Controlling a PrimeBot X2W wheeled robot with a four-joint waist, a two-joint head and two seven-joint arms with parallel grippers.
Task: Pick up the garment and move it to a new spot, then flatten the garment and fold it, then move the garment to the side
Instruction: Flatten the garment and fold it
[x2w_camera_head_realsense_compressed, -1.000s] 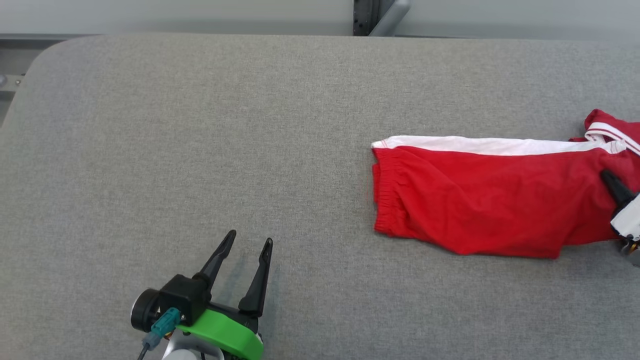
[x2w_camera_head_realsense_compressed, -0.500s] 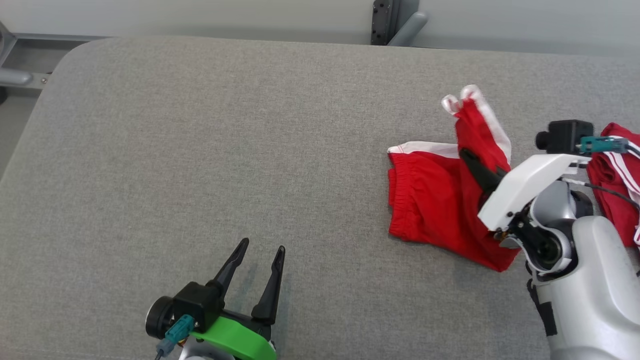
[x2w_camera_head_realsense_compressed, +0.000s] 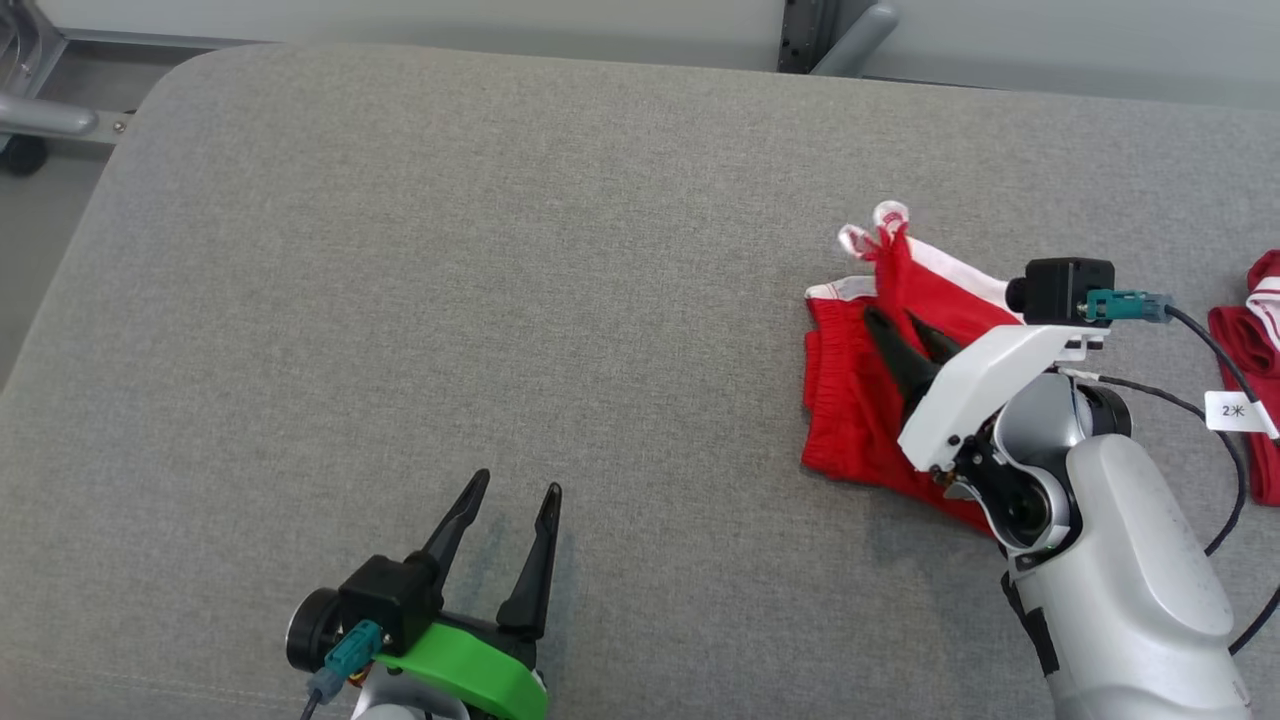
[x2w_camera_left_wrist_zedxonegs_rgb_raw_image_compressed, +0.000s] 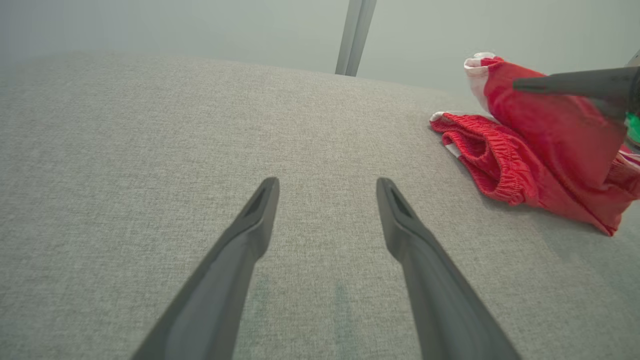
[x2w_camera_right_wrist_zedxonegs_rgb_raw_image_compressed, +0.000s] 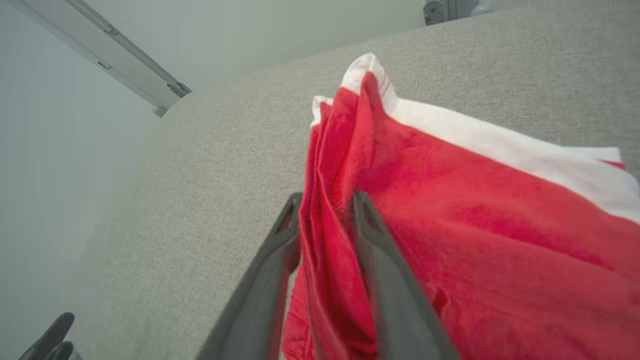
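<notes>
Right gripper (x2w_camera_head_realsense_compressed: 892, 320) is swinging the red cloth garment with white band (x2w_camera_head_realsense_compressed: 850, 400) over itself; it is now lying doubled on the right of the grey padded tabletop (x2w_camera_head_realsense_compressed: 500, 250). The jaws are straddling a raised fold; they are opening. Left gripper (x2w_camera_head_realsense_compressed: 517, 483) is idling, jaws spread and empty.

garment (x2w_camera_head_realsense_compressed: 845, 400): red, white trim | doubled over, 1 fold raised | head view right

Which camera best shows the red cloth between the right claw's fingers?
The right wrist view: close up, a raised fold of the red shorts stands between the right gripper's fingers. The head view shows it small, partly behind the arm; the left wrist view shows it sidelong at its right edge.
</notes>
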